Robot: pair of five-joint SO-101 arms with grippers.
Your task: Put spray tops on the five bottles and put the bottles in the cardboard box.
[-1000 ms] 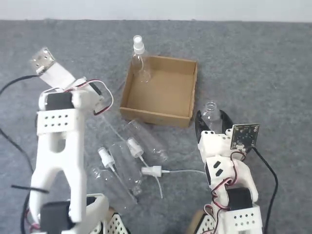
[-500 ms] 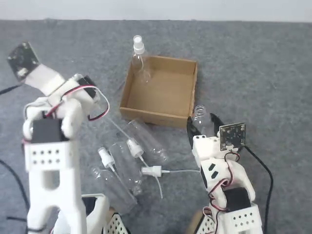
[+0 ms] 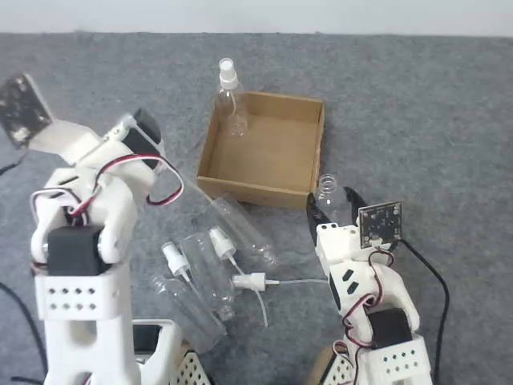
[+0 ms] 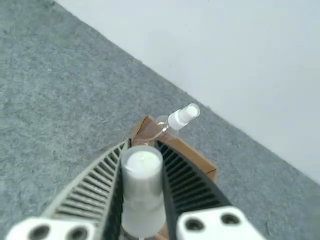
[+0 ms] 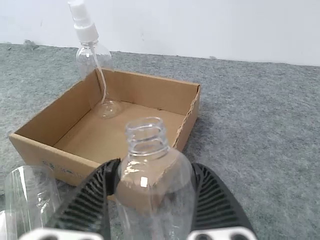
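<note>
Left gripper (image 4: pixel 140 150): clamped on spray top (image 4: pixel 142 182); arm raised higher than before. Right gripper (image 5: pixel 152 167): closed around open bottle (image 5: pixel 146 137); shifted toward cardboard box (image 3: pixel 256 192) corner.

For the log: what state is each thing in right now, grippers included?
Cardboard box: open, upright.
Capped bottle: standing in the box's corner, spray top on.
Open bottle: upright, no top, gripped.
Right gripper: shut on the open bottle.
Held spray top: off any bottle, gripped.
Left gripper: shut on the held spray top.
Three other bottles: lying on their sides, uncapped.
Three loose spray tops: lying among them.
</note>
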